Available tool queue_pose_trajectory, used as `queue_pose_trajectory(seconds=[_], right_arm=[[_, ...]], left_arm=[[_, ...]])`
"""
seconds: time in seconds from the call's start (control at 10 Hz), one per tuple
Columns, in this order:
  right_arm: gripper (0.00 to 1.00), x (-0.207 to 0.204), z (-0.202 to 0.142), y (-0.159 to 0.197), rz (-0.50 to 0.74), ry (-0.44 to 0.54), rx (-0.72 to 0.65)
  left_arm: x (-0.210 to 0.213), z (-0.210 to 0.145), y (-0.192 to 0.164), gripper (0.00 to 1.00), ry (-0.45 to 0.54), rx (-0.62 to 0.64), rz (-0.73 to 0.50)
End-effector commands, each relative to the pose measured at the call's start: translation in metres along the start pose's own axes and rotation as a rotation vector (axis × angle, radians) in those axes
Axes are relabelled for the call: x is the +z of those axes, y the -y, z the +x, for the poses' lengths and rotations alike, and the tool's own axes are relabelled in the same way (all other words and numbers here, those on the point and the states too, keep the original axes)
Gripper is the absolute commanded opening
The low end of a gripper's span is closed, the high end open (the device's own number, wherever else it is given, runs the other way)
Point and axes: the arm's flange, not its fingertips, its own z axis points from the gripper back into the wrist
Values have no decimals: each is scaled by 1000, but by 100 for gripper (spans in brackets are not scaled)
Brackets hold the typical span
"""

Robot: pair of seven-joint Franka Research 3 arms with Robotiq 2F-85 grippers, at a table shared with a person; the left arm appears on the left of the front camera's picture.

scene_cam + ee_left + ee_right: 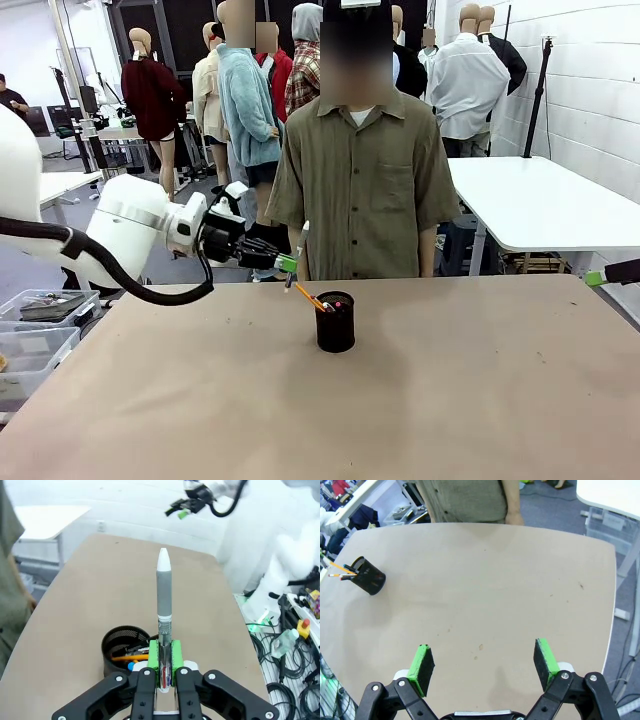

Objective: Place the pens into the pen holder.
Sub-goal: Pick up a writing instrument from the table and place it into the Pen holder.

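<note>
grey-white pen (164, 597), black mesh holder (335, 322) (orange pencil (309, 297) inside)

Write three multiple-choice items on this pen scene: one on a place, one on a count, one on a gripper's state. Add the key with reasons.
1. Where is the silvery-white pen?
A. Lying on the table
B. Clamped in the left gripper
C. In the person's hand

2. How many pens already stand in the pen holder?
A. None
B. Two
C. Four

3. How does the right gripper stand?
A. Shut on a pencil
B. Shut on nothing
C. Open, holding nothing

Key: 1 B, the left wrist view shows the green pads pressed on the pen's barrel beside the holder. 2 B, an orange-yellow pencil and a black marker poke out of the cup. 3 C, its pads are spread wide over the bare table.
</note>
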Motion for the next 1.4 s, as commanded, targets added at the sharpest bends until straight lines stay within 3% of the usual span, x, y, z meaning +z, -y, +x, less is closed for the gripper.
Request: queue_pose_trajectory(seconds=[0.0,0.9,1.3], right_arm=[[100,-1,-2,0,-6,-14,8],[100,-1,-2,0,-6,-14,8],[100,-1,-2,0,-6,-14,8]], left_arm=[[-12,10,-8,0,97,-130,-48],[-81,1,-41,0,198,-323,-186],[-97,-5,-53,0,140,-345,-170]])
